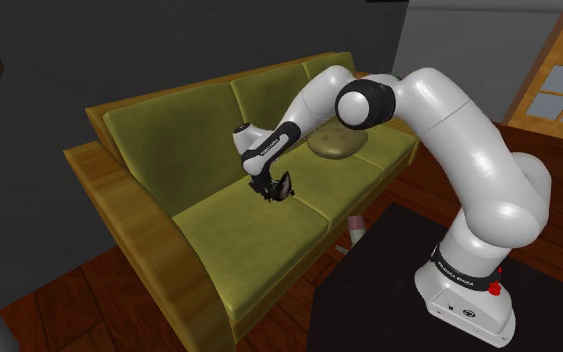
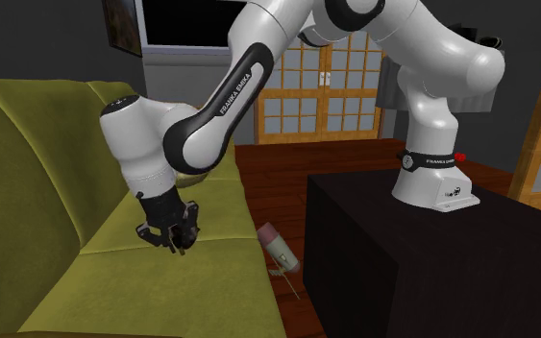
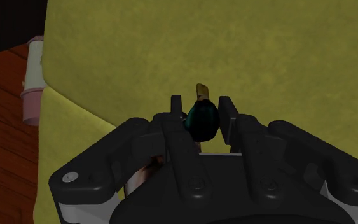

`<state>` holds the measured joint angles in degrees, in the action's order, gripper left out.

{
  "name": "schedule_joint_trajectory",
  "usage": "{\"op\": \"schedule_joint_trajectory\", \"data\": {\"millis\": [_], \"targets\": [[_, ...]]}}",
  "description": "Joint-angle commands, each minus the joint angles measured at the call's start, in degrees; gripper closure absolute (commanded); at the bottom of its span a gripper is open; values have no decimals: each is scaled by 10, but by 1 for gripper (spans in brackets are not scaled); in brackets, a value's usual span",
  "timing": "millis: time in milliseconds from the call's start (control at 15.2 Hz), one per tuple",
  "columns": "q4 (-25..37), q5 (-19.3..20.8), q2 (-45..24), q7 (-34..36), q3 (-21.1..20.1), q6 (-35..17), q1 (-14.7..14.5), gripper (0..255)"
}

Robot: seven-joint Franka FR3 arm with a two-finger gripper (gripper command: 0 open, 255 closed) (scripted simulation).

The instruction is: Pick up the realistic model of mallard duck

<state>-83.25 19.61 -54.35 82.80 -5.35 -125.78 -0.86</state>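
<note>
Dim room, wood floor, and an olive sofa (image 1: 259, 235) filling the left and middle of the shoulder view. From the black stand (image 1: 389, 290) at lower right, the arm (image 1: 469, 140) reaches up and left over the seat cushions. A flat green pillow (image 1: 336, 141) lies on the seat above centre, and a pink-and-white thing (image 2: 280, 248) lies on the floor at lower centre of the second exterior view.

The gripper (image 3: 203, 108) hangs just over the seat, left of centre in the shoulder view. Its fingers are drawn in close on either side of the duck (image 3: 203, 121), which sits at the centre of the wrist view. They look to be clasping its head.

I judge the duck light and rigid, a hard moulded figure with a smooth, rounded surface that could slip. The head is a narrow hold, so the body may swing or twist below it. A grip across the broader body would likely be steadier.

Its head is glossy dark green, with a dull yellow-brown bill pointing away from the gripper. A brownish patch under the gripper's left side may be its body.
</note>
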Motion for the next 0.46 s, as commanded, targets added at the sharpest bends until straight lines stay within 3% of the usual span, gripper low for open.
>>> {"op": "schedule_joint_trajectory", "data": {"millis": [0, 396], "targets": [[-8, -1, 14, -1, -2, 6, 1, 255], [-19, -4, 40, -5, -4, 21, 3, 255]]}}
